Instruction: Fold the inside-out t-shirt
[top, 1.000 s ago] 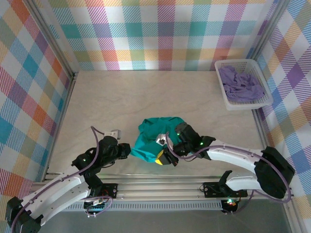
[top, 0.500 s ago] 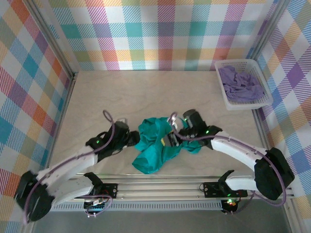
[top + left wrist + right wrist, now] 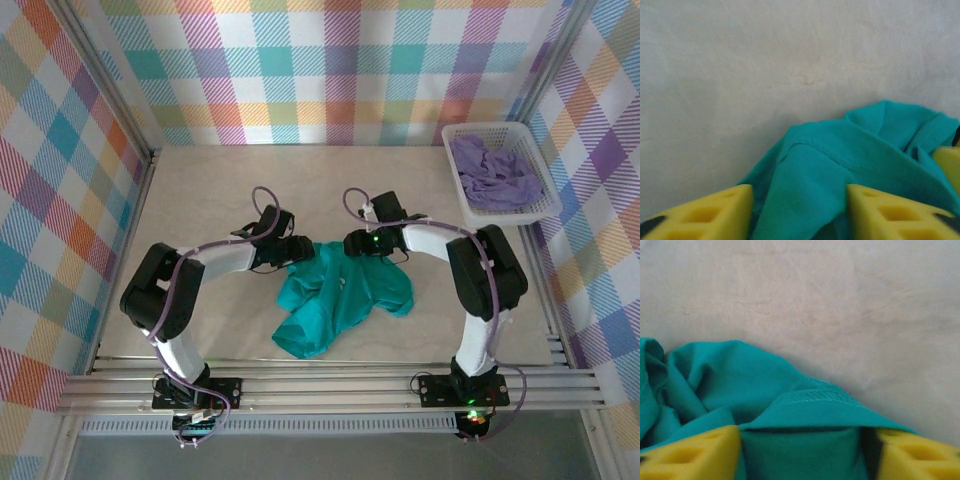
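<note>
Left jaws first: they're apart. The yellow pads (image 3: 695, 212) sit at 7 and 5 o'clock in the left wrist view, and a hump of teal t-shirt (image 3: 805, 175) bulges up between them. They straddle the cloth; nothing looks pinched flat. A stitched seam (image 3: 840, 156) runs across the fold, with bare bench (image 3: 790, 60) beyond it toward 12 o'clock.

Over to the right jaws, and they're apart too. In the right wrist view their pads (image 3: 690, 452) are wide-set at 7 and 5 o'clock, and a stitched hem (image 3: 812, 396) arches over the gap between them. There's a dark sliver of space between the cloth and the pad at 5 o'clock, so there's no squeeze on the fabric there. More shirt is bunched in folds out at 9 o'clock.

From above, both sets of jaws are down at the far edge of the shirt. The left set is at its 11 o'clock corner and the right set at its 1 o'clock corner, pointing in toward each other. The left arm (image 3: 215, 262) curls in from 8 o'clock, the right arm (image 3: 430, 238) from 4 o'clock.

The shirt itself lies crumpled on the bench, just toward 6 o'clock from the middle. One lobe trails down to 7 o'clock and another spreads to 3 o'clock.

Well apart from all this, a white basket (image 3: 502, 216) sits in the bench's 2 o'clock corner with a lavender garment (image 3: 495, 175) heaped inside. Checked walls (image 3: 330, 70) close in the bench on three sides.
</note>
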Motion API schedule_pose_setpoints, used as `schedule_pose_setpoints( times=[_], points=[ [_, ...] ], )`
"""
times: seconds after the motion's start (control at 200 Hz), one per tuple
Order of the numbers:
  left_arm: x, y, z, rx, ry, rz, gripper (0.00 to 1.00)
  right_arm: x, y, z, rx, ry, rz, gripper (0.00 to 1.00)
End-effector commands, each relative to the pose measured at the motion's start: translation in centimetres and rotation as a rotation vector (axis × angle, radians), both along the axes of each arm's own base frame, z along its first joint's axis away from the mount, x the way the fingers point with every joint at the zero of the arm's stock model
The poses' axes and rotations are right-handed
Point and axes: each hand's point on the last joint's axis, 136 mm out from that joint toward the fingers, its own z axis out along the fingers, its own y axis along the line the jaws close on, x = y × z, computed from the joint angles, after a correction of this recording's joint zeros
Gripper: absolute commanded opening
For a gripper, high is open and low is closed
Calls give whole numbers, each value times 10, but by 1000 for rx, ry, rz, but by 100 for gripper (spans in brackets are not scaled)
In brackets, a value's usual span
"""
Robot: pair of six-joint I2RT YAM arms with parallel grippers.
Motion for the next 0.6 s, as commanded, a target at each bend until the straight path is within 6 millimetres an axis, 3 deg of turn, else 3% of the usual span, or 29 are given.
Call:
schedule_pose_setpoints(
  times=[0.0, 0.09, 0.155, 0.275, 0.375, 0.42, 0.495, 0.55, 0.595],
  points=[
    [9, -13, 15, -74, -40, -31, 27, 1, 31, 25, 140, -6, 80, 33],
    [20, -8, 36, -109, -104, -25, 3, 15, 29, 49, 142, -74, 93, 0],
    [31, 3, 66, -151, -188, -1, 0, 31, 14, 85, 153, -176, 68, 0],
    [37, 20, 161, -201, -451, 4, 0, 52, -25, 172, 194, -415, -10, 0],
    [22, 28, 251, -236, -686, -32, 0, 47, -51, 246, 204, -644, -50, 0],
    [9, 32, 282, -251, -769, -48, 0, 38, -59, 271, 199, -729, -64, 0],
    [-13, 40, 314, -255, -867, -72, 0, 22, -71, 288, 182, -792, -92, 0],
    [-27, 43, 314, -249, -889, -91, 0, 11, -79, 283, 171, -787, -119, 0],
    [-39, 42, 304, -255, -877, -118, 5, 2, -87, 266, 150, -754, -157, 2]
  ],
)
